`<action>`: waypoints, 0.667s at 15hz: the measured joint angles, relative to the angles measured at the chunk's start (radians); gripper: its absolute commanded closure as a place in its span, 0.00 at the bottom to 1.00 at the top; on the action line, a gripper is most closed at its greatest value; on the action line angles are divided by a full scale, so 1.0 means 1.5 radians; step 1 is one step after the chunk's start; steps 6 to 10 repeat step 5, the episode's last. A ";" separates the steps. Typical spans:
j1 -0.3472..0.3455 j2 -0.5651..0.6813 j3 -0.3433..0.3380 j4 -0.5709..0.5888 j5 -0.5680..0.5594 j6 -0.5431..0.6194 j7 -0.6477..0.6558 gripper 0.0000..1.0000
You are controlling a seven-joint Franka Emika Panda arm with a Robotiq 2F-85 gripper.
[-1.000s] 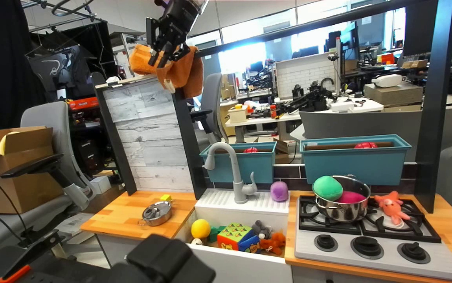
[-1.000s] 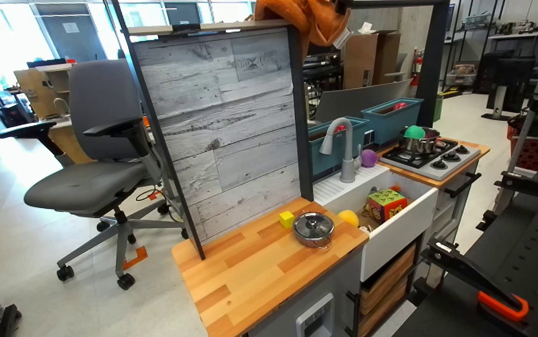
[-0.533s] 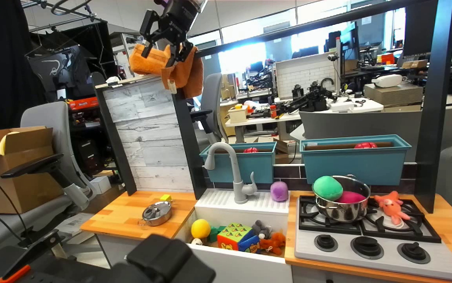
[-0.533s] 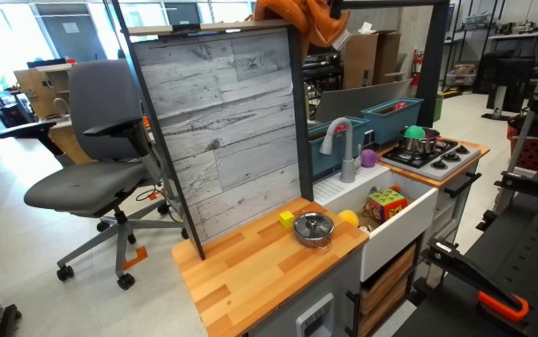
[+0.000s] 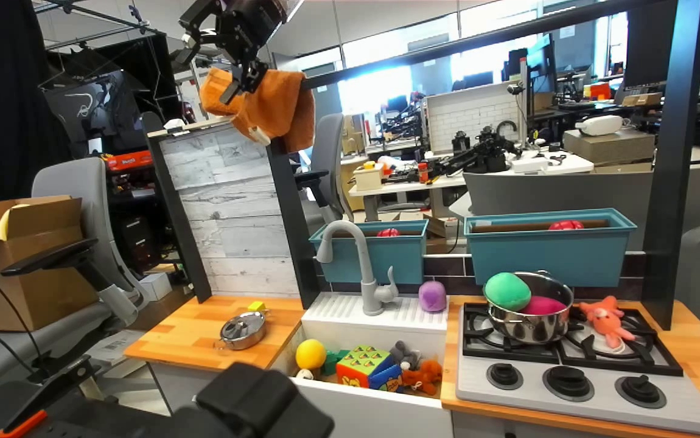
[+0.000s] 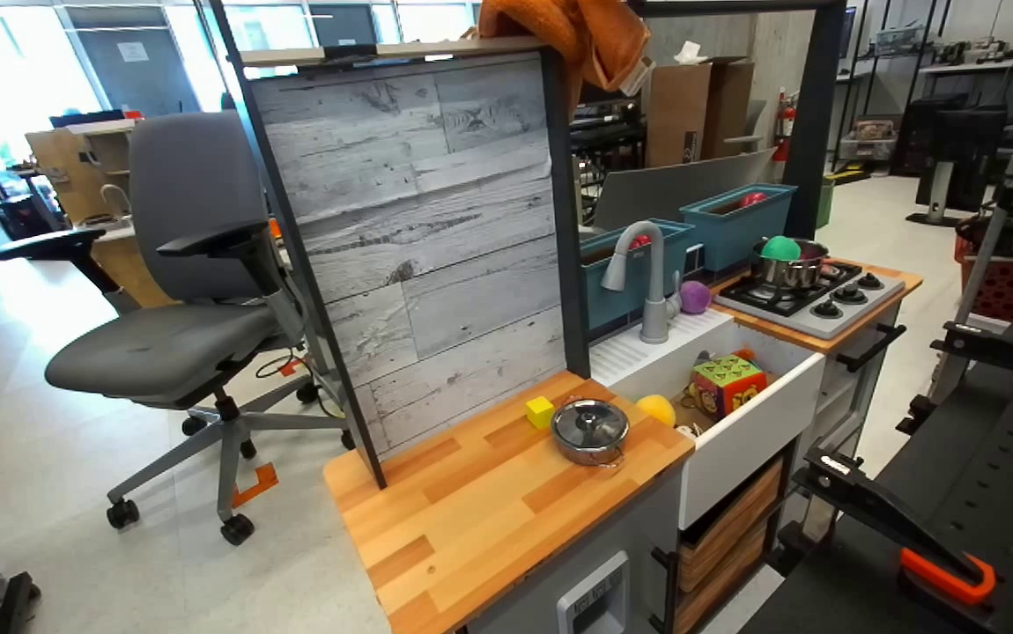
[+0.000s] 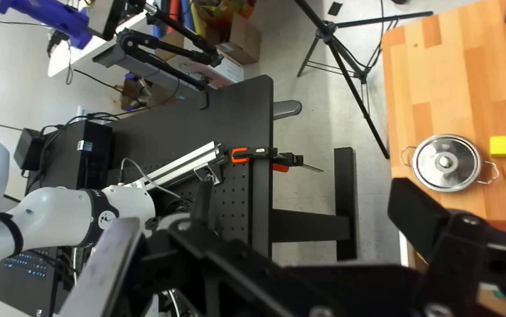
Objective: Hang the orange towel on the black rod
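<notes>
The orange towel (image 5: pixel 280 106) drapes over the left end of the black rod (image 5: pixel 465 45), where the rod meets the upright post. Part of it bunches to the left above the wood-pattern panel, and a white tag shows at its lower corner. In an exterior view the same towel (image 6: pixel 599 44) hangs at the top of the post, its upper part cut off by the frame. My gripper (image 5: pixel 204 77) stands open in front of the towel and to its left, one finger overlapping it in the picture. In the wrist view the gripper (image 7: pixel 301 189) has nothing between its wide-apart fingers.
Beneath the towel are the wood-pattern panel (image 6: pixel 436 220) and the dark post (image 5: pixel 292 213). A lidded pot (image 7: pixel 446 163) and a yellow block (image 7: pixel 502 146) sit on the wooden counter. The faucet (image 5: pixel 362 267) and teal planters (image 5: pixel 548 249) stand below the rod.
The jaws have spread and let go of the towel. My gripper has moved up and to the left, away from it. The towel stays over the rod, its tagged corner shifting slightly.
</notes>
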 measured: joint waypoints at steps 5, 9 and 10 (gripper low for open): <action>0.003 -0.038 0.010 -0.081 -0.002 0.002 -0.013 0.00; 0.003 -0.038 0.010 -0.081 -0.002 0.002 -0.013 0.00; 0.003 -0.038 0.010 -0.081 -0.002 0.002 -0.013 0.00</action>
